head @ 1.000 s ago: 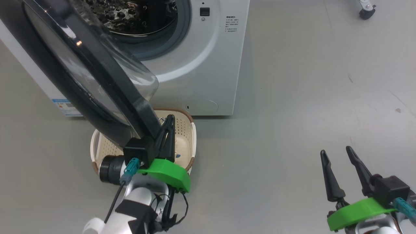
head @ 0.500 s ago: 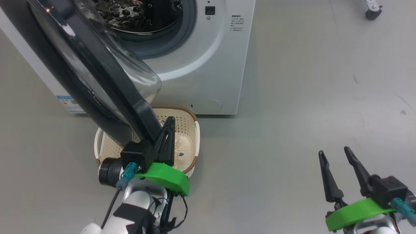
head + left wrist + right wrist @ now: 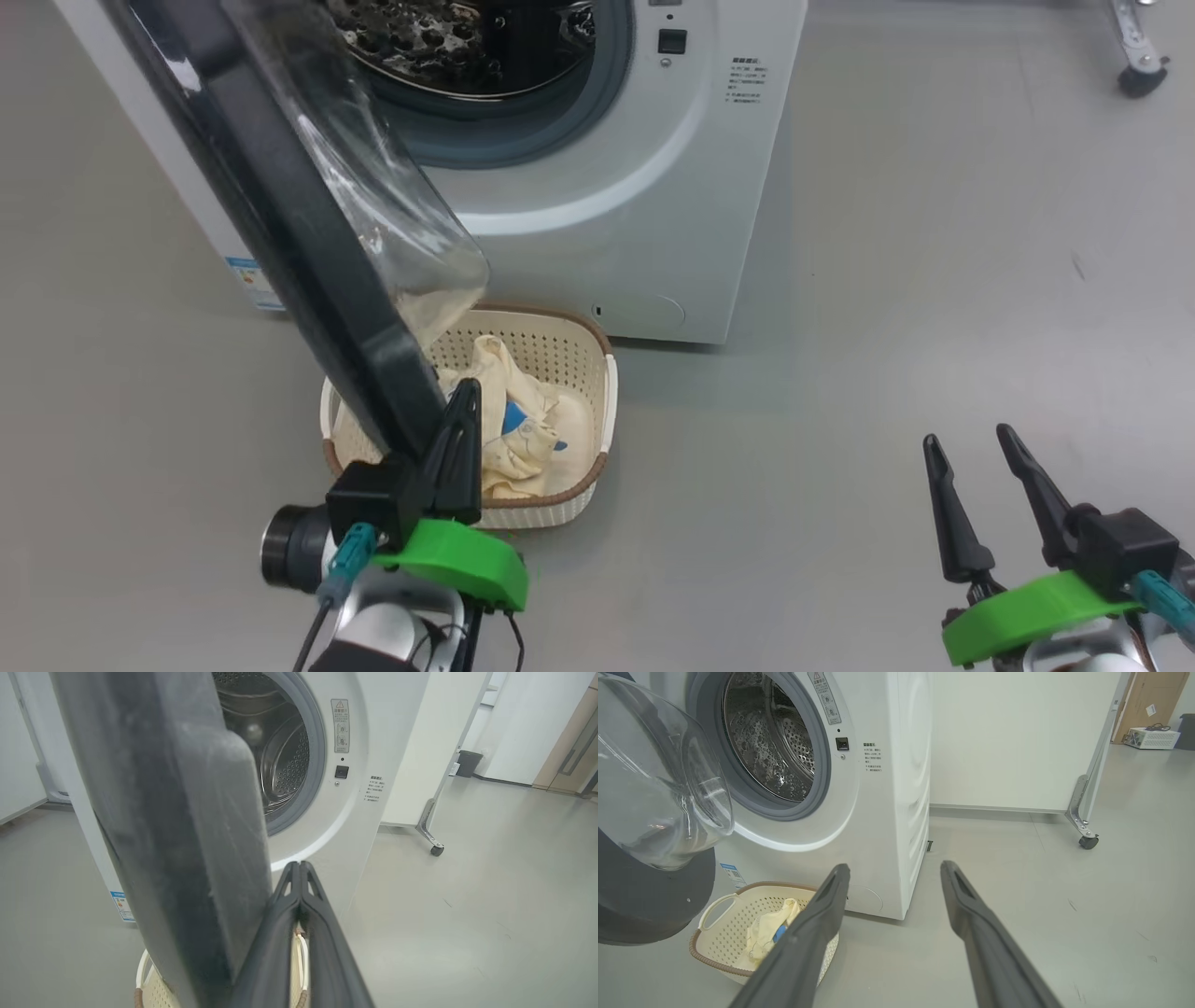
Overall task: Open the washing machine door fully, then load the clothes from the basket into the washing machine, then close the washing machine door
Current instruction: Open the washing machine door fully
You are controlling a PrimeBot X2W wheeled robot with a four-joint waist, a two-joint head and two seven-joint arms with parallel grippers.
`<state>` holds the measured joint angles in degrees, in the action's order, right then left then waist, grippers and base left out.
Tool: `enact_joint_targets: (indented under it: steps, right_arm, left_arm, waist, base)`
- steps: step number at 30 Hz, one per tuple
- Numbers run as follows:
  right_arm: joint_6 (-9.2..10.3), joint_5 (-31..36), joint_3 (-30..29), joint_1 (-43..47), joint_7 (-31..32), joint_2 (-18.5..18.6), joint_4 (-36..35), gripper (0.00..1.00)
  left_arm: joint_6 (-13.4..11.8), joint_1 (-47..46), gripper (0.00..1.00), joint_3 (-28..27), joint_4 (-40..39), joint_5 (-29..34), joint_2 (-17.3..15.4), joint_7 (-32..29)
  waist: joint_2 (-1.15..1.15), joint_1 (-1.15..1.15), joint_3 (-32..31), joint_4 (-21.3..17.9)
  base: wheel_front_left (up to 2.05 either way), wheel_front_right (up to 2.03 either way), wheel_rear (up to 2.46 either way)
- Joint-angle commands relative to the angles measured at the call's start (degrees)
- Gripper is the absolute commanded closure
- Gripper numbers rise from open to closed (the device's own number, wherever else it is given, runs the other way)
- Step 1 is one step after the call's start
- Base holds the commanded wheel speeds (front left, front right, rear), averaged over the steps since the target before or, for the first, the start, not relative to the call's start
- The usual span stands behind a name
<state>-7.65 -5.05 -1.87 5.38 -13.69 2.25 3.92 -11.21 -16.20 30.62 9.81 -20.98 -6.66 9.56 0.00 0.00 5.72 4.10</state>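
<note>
We count one washing machine (image 3: pixel 597 233), one washing machine door (image 3: pixel 299 243), one basket (image 3: pixel 556 351) and one heap of the clothes (image 3: pixel 527 439); how many garments make up the heap we cannot tell. The machine is a white box with a ridged side panel, standing on the grey floor (image 3: pixel 887 280), with a round grey rubber gasket (image 3: pixel 569 131) around a perforated steel drum (image 3: pixel 467 37). The door stands swung open at the machine's left, a glossy black ring around a bulging clear bowl, and hangs over the left part of the basket. The basket sits on the floor just before the machine's front: cream plastic, rectangular with rounded corners, perforated walls, a brown rim and two white handles. Inside it lie the clothes, soft, crumpled, pale cream-yellow, with one bright blue patch. We see two grippers, each with two long dark tapered fingers on a green mount. The left gripper (image 3: pixel 470 387) is pinched closed on nothing, just beside the door's lower black edge. The right gripper (image 3: pixel 966 435) is spread wide and empty, well apart over bare floor.
</note>
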Motion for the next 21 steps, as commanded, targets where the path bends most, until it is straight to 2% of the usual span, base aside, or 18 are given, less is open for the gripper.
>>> enact_joint_targets:
  steps: [1, 21]
  right_arm:
    - [0.16, -0.2, 0.9, -1.4, -0.6, 0.6, -1.7, 0.0]
    - [0.16, -0.1, 0.1, -0.3, 0.2, 0.6, -2.6, 0.0]
  left_arm:
    - [-1.2, -0.5, 1.0, -2.6, -1.9, 0.5, -1.9, 0.1]
    - [-6.4, 5.6, 1.0, -5.8, -5.2, 0.5, -5.4, 0.9]
  waist:
    - [0.0, 0.0, -0.4, 1.0]
    - [0.0, 0.0, -0.9, 8.3]
  base:
    - [0.0, 0.0, 0.0]
    - [0.0, 0.0, 0.0]
